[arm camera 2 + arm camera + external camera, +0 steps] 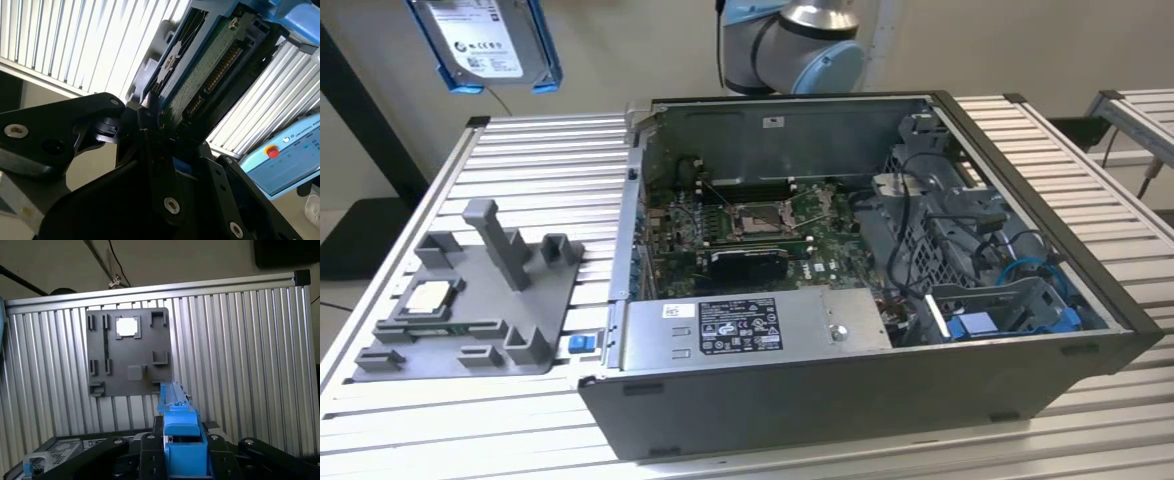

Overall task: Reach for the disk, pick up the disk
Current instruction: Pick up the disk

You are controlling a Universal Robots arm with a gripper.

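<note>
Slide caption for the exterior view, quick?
A silver hard drive in a blue plastic frame hangs above the ribbed metal table, apart from the open grey computer case.

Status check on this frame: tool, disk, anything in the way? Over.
Tool shut on disk. Disk aloft, off the table. Grey fixture and open computer case below, apart from it.
</note>
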